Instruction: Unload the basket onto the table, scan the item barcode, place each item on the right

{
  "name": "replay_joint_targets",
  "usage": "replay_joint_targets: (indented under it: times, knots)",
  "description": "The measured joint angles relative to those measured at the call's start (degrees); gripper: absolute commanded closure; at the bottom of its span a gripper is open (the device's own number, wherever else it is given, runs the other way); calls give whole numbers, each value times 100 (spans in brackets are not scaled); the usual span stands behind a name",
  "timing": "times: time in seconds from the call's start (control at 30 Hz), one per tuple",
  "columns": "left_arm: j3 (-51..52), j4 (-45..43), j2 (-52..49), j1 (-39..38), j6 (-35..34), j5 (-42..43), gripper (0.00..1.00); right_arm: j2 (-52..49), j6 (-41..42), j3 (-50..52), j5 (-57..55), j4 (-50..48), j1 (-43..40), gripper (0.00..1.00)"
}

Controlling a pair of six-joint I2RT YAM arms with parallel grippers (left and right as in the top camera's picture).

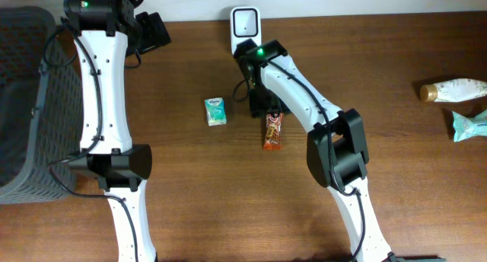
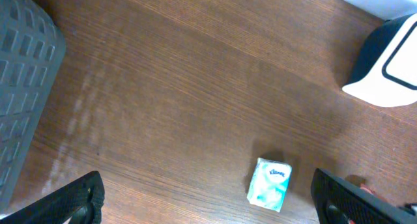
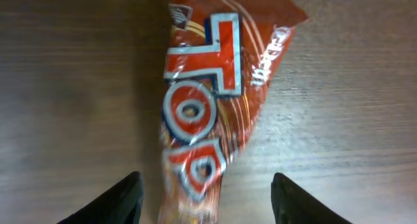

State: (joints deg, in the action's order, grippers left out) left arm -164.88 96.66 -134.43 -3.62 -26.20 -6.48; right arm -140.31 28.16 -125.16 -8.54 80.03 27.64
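Table [image 1: 396, 178]: brown wood.
Basket [image 1: 23, 102]: grey, at the left edge.
Left gripper [image 2: 208, 201]: released, fingers wide, nothing between.
Right gripper [image 3: 208, 198]: released, fingers either side of the snack packet, apart from it.
Scanner [image 1: 245, 24]: white, far edge.
Snack packet [image 1: 272, 131]: red-orange, flat on the table under the right gripper.
Tissue pack [image 1: 216, 111]: near the packet's left.

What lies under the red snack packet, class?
Only the wooden table shows around the red snack packet, which lies on it. Its underside, and any barcode there, is hidden.
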Motion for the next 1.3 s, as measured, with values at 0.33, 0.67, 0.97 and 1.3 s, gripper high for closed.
replay_joint_targets:
  times: [0.33,0.67,0.97,1.3]
  knots:
    - [0,0,0,0,0,0,1,4,74,702,-17,-710,0,95]
    - [0,0,0,-2,2,0,1,-39,-280,-424,109,-708,-317,96]
    - [0,-2,0,0,0,0,1,-22,-601,-1633,306,-3768,-807,96]
    - [0,0,0,0,0,0,1,-160,-415,-1578,857,-6028,-621,96]
